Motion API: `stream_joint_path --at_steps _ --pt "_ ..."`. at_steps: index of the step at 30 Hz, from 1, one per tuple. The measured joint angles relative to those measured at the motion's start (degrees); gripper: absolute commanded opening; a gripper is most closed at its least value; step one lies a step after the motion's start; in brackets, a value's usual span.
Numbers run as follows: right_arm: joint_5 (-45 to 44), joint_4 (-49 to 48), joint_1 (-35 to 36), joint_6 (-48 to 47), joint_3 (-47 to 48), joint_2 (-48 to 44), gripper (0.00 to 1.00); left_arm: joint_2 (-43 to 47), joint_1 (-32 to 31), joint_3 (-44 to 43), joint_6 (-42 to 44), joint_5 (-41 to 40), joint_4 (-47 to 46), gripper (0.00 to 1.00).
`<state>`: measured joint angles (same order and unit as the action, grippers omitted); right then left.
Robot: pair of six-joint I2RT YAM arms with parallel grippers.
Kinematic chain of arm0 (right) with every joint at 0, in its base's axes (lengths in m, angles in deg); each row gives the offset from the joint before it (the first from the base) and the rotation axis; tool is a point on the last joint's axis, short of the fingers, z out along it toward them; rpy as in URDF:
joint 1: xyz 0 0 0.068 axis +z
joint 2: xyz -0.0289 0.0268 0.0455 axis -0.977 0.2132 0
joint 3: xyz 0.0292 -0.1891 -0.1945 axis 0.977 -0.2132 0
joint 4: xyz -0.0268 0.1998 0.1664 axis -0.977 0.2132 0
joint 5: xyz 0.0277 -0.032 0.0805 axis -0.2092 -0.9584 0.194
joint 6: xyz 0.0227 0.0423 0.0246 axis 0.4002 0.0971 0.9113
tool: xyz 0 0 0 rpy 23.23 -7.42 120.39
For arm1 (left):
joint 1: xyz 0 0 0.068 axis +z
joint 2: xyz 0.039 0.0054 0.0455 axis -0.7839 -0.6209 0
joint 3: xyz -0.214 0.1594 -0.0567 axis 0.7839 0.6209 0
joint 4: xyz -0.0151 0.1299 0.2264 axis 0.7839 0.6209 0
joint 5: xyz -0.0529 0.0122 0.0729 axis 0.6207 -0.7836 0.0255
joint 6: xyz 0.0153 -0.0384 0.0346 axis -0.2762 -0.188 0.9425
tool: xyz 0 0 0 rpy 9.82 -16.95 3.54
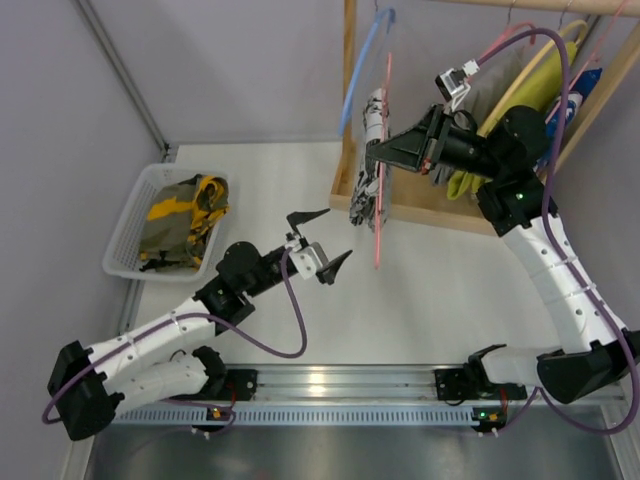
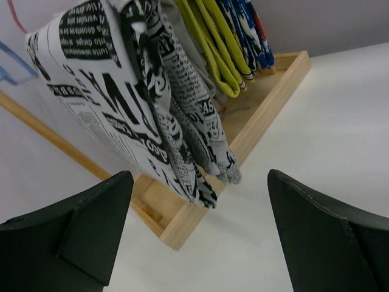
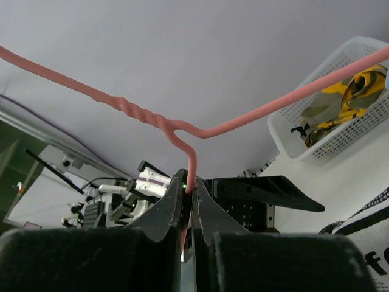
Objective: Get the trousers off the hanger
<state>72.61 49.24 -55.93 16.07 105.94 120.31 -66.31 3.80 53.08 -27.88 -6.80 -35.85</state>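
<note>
The trousers (image 1: 367,175), black-and-white newsprint fabric, hang folded over the thin pink-red hanger (image 1: 379,235) in front of the wooden rack. My right gripper (image 1: 383,155) is shut on the hanger's wire; the right wrist view shows the jaws (image 3: 189,194) pinching the wire just past its twisted neck (image 3: 194,131), with a corner of the trousers (image 3: 368,240) at lower right. My left gripper (image 1: 323,240) is open and empty, below and left of the trousers. In the left wrist view its fingers (image 2: 91,225) frame the hanging trousers (image 2: 140,91), apart from them.
A wooden rack base (image 1: 430,208) lies on the table; its corner shows in the left wrist view (image 2: 182,225). A light blue hanger (image 1: 362,65) and yellow, grey and blue garments (image 1: 525,90) hang on the rack. A white basket (image 1: 125,235) with olive-and-yellow clothing stands at left.
</note>
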Motion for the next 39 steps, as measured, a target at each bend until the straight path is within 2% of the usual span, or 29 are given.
stream_joint_path --at_steps 4,10,14,16,26,32,39 --pt "0.2 3.8 0.0 -1.3 0.0 -1.0 0.0 -4.6 -3.8 0.0 2.8 -3.9 -6.4 0.96" --pt "0.3 8.0 0.0 -3.0 0.0 -2.6 0.0 -9.6 -4.2 0.0 4.1 -7.1 -12.3 0.93" --pt "0.4 10.9 0.0 -3.6 0.8 -3.5 0.0 -12.5 -4.4 0.0 5.1 -9.2 -16.0 0.93" --pt "0.3 12.6 0.0 -3.8 2.0 -3.5 0.0 -14.2 -4.4 0.0 5.6 -9.9 -17.1 0.96" --pt "-0.8 17.0 0.0 -3.9 8.0 -3.5 0.0 -19.3 -4.8 5.3 9.1 -9.1 -24.4 0.99" --pt "-1.3 18.5 -0.2 -3.9 12.5 -3.5 0.0 -25.5 -4.9 5.4 11.8 -9.3 -29.2 0.99" --pt "-1.7 19.1 -0.2 -3.9 12.7 -3.7 0.0 -32.1 -4.9 2.8 12.8 -11.1 -35.3 0.99"
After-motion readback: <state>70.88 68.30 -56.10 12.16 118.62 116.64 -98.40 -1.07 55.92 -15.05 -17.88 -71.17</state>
